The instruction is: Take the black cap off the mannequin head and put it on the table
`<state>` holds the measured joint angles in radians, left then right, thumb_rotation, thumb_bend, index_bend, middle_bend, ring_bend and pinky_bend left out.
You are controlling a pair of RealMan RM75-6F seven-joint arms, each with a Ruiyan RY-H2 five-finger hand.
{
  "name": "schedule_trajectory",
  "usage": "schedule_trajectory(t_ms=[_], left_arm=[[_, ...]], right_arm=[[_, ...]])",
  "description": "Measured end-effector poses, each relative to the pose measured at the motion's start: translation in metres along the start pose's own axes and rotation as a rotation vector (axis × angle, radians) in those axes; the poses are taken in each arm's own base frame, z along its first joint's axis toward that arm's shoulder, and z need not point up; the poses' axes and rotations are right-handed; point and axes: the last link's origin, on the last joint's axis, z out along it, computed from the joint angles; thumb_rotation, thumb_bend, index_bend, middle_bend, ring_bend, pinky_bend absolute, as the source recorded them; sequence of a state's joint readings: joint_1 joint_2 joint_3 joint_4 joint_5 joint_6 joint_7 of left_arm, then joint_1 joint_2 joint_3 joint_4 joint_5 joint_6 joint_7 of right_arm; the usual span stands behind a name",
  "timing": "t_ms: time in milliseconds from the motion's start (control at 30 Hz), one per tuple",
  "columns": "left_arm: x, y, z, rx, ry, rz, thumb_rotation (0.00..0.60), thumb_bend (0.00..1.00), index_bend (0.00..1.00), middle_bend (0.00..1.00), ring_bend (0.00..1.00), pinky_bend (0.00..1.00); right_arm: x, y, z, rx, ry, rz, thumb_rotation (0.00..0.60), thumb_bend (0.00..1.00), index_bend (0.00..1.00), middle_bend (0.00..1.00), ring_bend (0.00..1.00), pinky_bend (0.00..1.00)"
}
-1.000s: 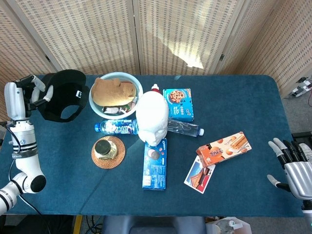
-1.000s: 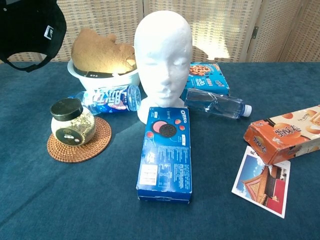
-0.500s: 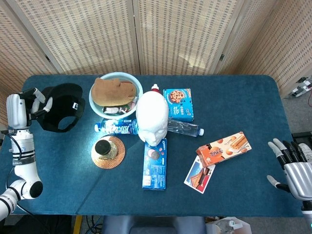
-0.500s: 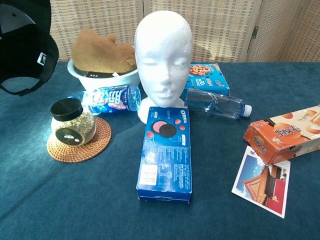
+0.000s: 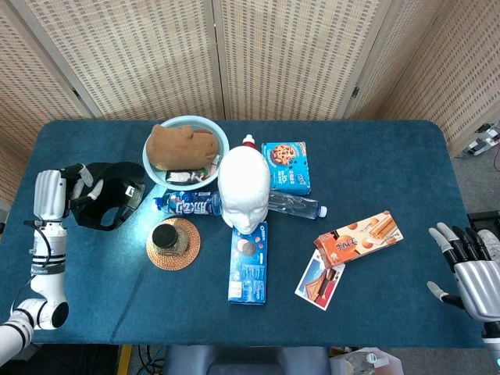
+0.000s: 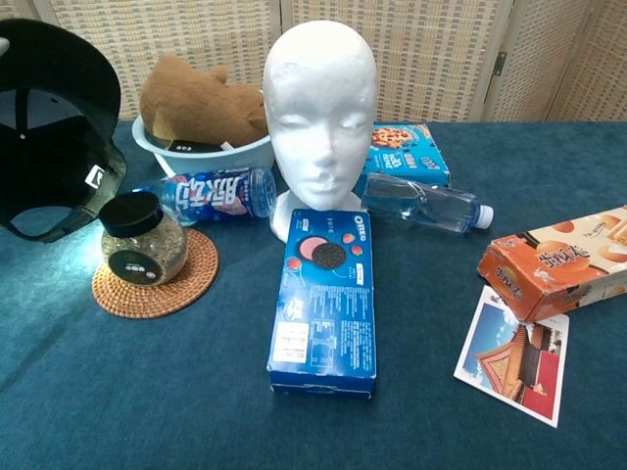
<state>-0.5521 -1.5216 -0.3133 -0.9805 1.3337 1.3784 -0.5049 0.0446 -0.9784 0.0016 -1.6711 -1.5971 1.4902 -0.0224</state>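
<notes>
Woven screen panels at back, blue-cloth table [image 5: 375, 156] in front, crowded w/ props.

Head view: left hand [image 5: 64, 190] at table's left edge, fingers closed on the rim of the black cap [image 5: 109, 205]. Cap is held at the table's far left, well apart from the mannequin head [image 5: 244, 190], which is bare. Can't tell if cap touches the cloth yet. Right hand [image 5: 467, 266] off the right edge, fingers spread, holding nothing. Near the cap: jar [image 5: 166, 237] on a woven coaster [image 5: 173, 244], bowl [image 5: 186, 148] w/ a brown plush toy [image 5: 181, 144], water bottle [image 5: 189, 204] lying flat.

Chest view: cap [image 6: 54, 127] fills the left side, opening toward camera, brim up, just beside the jar [image 6: 142, 240]. Left hand itself not shown here, right hand neither. Blue cookie box [image 6: 328, 299] lies in front of the mannequin head [image 6: 319, 113].

Step in hand, by my read: set-down. To do it well: lower till cap rests on bare cloth left of the coaster, keep clear of the jar so it isn't knocked. Open fingers only once cap's weight is on the table, then pull hand out sideways w/o dragging the rim. Strap side down may tip the cap; let it settle flat.
</notes>
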Motion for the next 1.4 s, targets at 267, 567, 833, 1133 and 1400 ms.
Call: schedule_trajectory(t_ms=[267, 567, 833, 1133, 1400], left_arm=[[-0.006, -0.014, -0.026, -0.016, -0.078, 0.061, 0.600, 0.29, 0.73, 1.00, 1.00, 1.00], [0.009, -0.031, -0.050, -0.019, -0.173, 0.179, 0.600, 0.29, 0.72, 1.00, 1.00, 1.00], [0.016, -0.042, -0.068, -0.022, -0.293, 0.325, 0.600, 0.29, 0.70, 1.00, 1.00, 1.00], [0.012, -0.049, -0.082, -0.040, -0.437, 0.564, 0.600, 0.29, 0.68, 1.00, 0.98, 1.00], [0.007, -0.046, -0.095, -0.040, -0.575, 0.686, 0.600, 0.29, 0.67, 1.00, 0.95, 1.00]], right_arm=[[0.001, 0.001, 0.000, -0.001, 0.005, -0.001, 0.600, 0.19, 0.10, 0.02, 0.00, 0.00], [0.001, 0.003, -0.002, -0.004, 0.008, 0.004, 0.600, 0.19, 0.10, 0.02, 0.00, 0.00], [0.000, 0.003, -0.001, 0.002, 0.006, 0.007, 0.600, 0.19, 0.10, 0.02, 0.00, 0.00], [0.000, 0.004, -0.001, 0.001, 0.008, 0.008, 0.600, 0.19, 0.10, 0.02, 0.00, 0.00], [-0.001, 0.004, -0.001, 0.000, 0.004, 0.009, 0.600, 0.19, 0.10, 0.02, 0.00, 0.00]])
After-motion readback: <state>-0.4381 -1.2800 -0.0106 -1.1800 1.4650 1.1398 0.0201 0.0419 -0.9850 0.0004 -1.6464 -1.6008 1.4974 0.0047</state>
